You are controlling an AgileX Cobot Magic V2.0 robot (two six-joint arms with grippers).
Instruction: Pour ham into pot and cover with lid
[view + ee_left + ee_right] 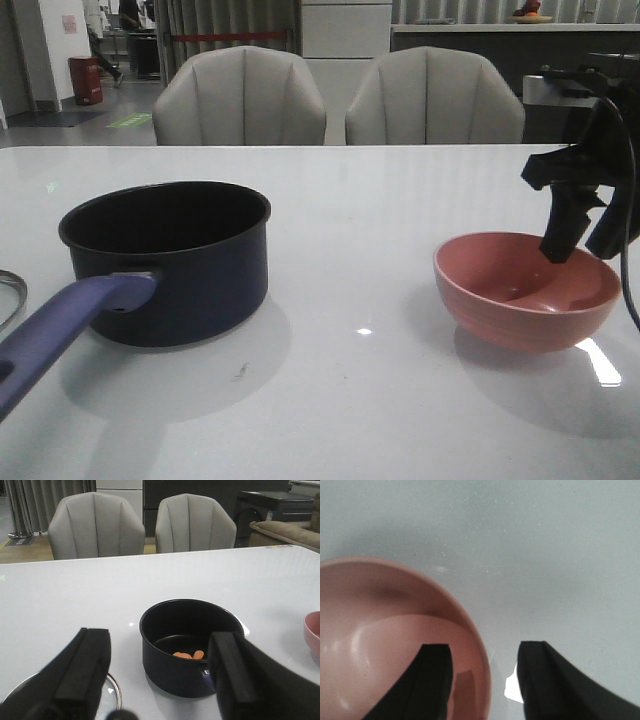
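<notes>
Your pouring looks done: the ham point(188, 655) lies on the bottom of the pot point(170, 262), and the bowl point(527, 290) stands upright and empty on the desk point(380, 400). The lid point(112, 692) is left, lying beside the pot. Your right gripper point(482, 680) straddles the bowl's rim, released. Your left gripper point(160, 680) hangs partly open, holding nothing.

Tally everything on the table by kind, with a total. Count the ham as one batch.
Saucepan: 1
Pink bowl: 1
Glass lid, only partly in view: 1
Batch of diced ham, inside the saucepan: 1
Total: 4
</notes>
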